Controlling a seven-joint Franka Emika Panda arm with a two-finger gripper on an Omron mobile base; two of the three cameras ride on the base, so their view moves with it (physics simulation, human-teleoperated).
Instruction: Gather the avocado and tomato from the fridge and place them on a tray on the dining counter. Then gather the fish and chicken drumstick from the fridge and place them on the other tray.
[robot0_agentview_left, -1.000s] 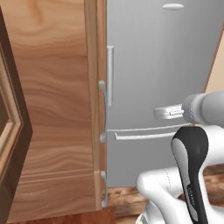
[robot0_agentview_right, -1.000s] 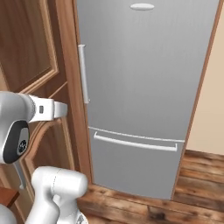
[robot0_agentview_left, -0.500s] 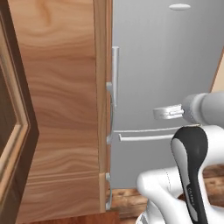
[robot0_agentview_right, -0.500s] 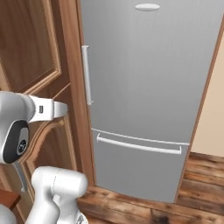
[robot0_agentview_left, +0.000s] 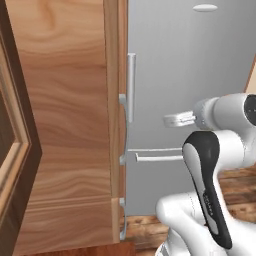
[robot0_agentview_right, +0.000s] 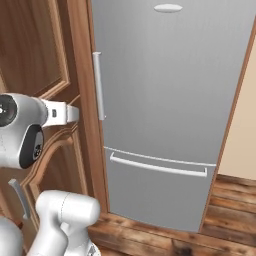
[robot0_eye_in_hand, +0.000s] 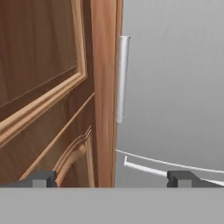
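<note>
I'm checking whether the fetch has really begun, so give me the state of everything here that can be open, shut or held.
fridge: upper door shut, vertical handle untouched.
lower drawer: shut, its horizontal bar untouched.
gripper: open, holding nothing, short of the fridge.
wooden cabinet: door shut.

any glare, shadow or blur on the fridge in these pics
Right base view: the tall plain grey fridge is evenly lit and matte, with no glare, and its vertical grey bar handle is crisp. Left base view: only soft shading beside that handle. Hand view: the fridge door looks slightly soft and grainy, the handle fairly sharp.
</note>
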